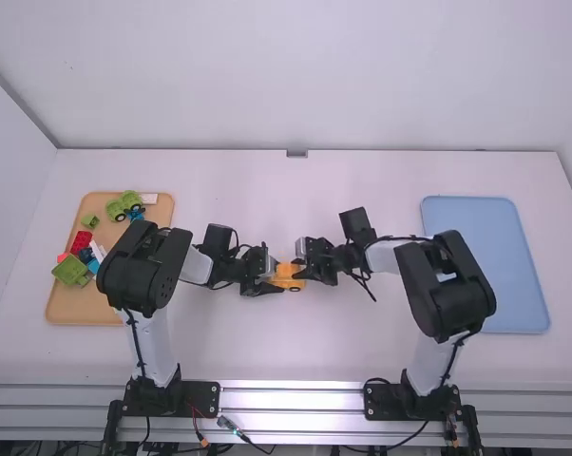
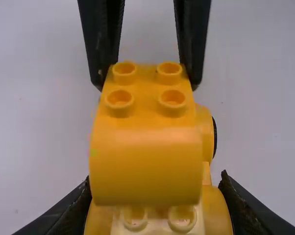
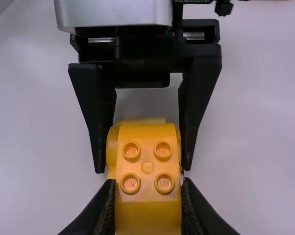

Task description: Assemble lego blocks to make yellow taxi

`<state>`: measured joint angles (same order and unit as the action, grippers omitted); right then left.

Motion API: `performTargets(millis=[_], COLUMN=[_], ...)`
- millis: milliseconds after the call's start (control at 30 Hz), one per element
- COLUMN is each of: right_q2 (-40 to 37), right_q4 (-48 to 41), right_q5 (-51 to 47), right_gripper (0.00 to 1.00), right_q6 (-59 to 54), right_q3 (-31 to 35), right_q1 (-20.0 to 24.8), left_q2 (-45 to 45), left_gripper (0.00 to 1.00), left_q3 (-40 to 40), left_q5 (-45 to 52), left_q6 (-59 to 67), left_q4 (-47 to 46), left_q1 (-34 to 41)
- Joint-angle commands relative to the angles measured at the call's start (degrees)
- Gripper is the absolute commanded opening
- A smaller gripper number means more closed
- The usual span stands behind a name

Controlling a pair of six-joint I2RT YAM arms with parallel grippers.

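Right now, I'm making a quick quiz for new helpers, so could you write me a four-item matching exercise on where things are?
1. yellow blocks
2. red block
3. blue tray
4. tan tray

A. right side of the table
B. beneath the red block
C. gripped by the left gripper and right gripper
D. near a green block

Pairs: 1-C, 2-D, 3-A, 4-B
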<state>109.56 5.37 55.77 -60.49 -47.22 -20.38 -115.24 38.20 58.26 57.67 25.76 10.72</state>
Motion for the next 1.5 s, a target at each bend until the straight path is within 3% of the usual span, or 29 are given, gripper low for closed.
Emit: performTargets(millis=[0,833,967,1200,1467], right_q2=[-1.66,-1.11,-1.11,-1.11,-1.11], right_q4=[0.46,2.47,3.61,2.75,1.11], right_q5=[-0.24,-4.04,-6.32,-8.37,-14.97], right_gripper=[0.00,0.00,0.00,0.00,0.00], right_q6=[2.19,3.87,7.15,8.85,8.20], right_q3=[1.27,1.60,1.62,1.62,1.55], right_q1=[-0.15,-3.37,-3.41,-3.45,-6.99], left_q2=[-0.39,-0.39,-0.39,-0.39,-0.39], left_gripper=[0.37,0.38,0.27,0.27,0.27], left_q3=[0.42,0.33,-0.33,-0.66,-0.55], left_q5=[-0.70,-0.28,-0.28,-0.28,-0.28], left_q6=[0.46,0.74,4.20,5.64,5.62], left_q4=[-0.37,-1.46,-2.49,-3.19,-3.21], left_q1=[0.52,0.55,0.55,0.55,0.55])
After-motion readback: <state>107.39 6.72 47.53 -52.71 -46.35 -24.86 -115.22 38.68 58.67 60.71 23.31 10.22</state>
